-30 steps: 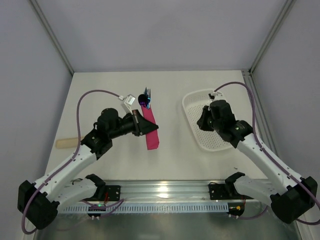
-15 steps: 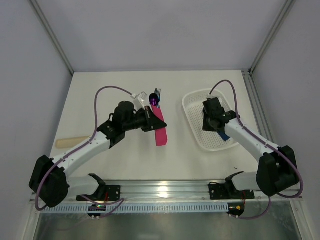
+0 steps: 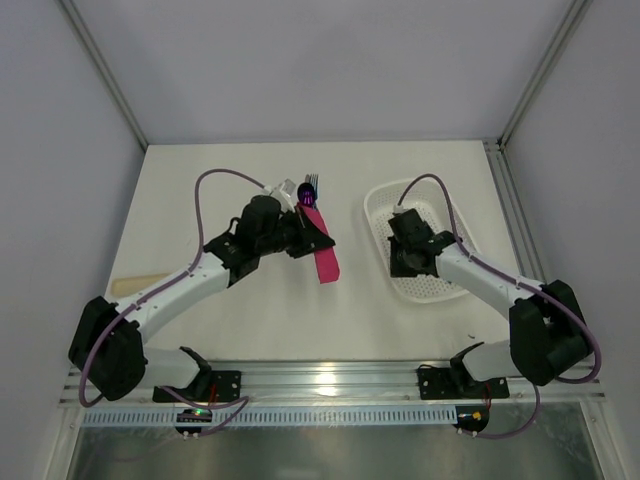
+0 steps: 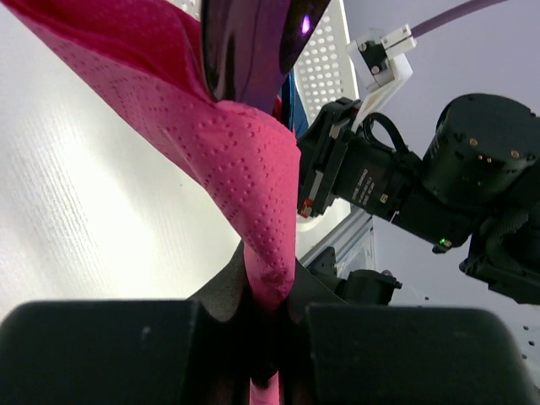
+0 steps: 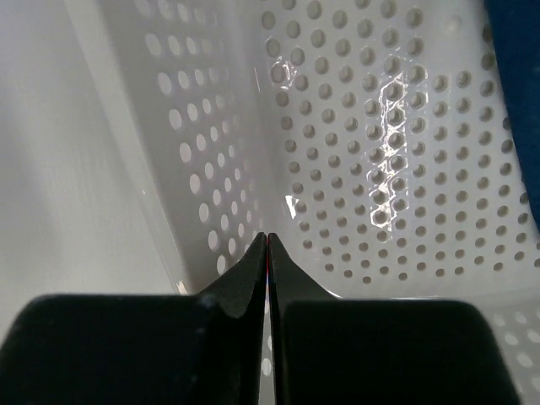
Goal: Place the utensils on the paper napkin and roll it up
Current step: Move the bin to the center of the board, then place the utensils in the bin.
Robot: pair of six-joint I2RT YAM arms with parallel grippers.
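The paper napkin [image 3: 324, 262] is a magenta-pink roll hanging slantwise above the table, wrapped round the utensils [image 3: 306, 189], whose dark purple heads stick out of its far end. My left gripper [image 3: 303, 237] is shut on the roll's middle. In the left wrist view the dimpled napkin [image 4: 245, 160] runs up from between the fingers of that gripper [image 4: 268, 297], with a glossy purple utensil [image 4: 253, 42] above. My right gripper [image 3: 408, 256] is inside the white tray. Seen from the right wrist, this gripper [image 5: 267, 239] is shut on nothing, tips just above the tray floor.
The white perforated tray [image 3: 385, 203] stands at the right; its wall [image 5: 169, 126] rises left of my right fingers, and a blue strip [image 5: 516, 84] lies in it at the upper right. A pale beige stick [image 3: 135, 285] lies near the table's left edge.
My left arm has carried the napkin roll to the right and a little farther back. My right gripper has closed and shifted toward the tray's near left side.
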